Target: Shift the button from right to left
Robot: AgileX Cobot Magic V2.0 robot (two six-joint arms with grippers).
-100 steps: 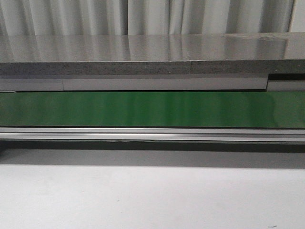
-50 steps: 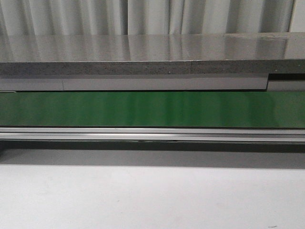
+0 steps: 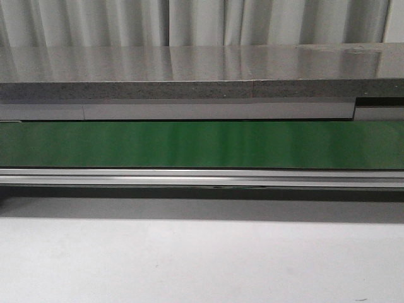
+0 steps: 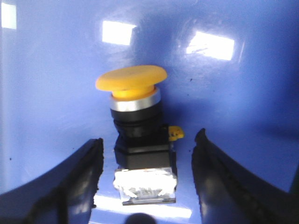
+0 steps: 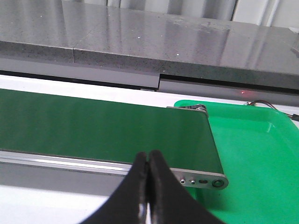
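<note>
Button (image 4: 138,135) — on its side on blue surface, between wide-open jaws of left gripper (image 4: 145,182), neither finger touching. Right gripper (image 5: 148,186) — jaws closed, empty, in front of green conveyor belt (image 5: 93,128). Transfer apparently near complete; withdrawal left.

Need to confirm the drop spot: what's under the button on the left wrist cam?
The button lies on a glossy blue surface, between the left gripper's open fingers. Its side covers the spot directly beneath.

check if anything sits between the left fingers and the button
Nothing visible does. The button lies on its side on the blue surface in the open gap of the left gripper, and both fingers flank it with only bare blue between.
</note>
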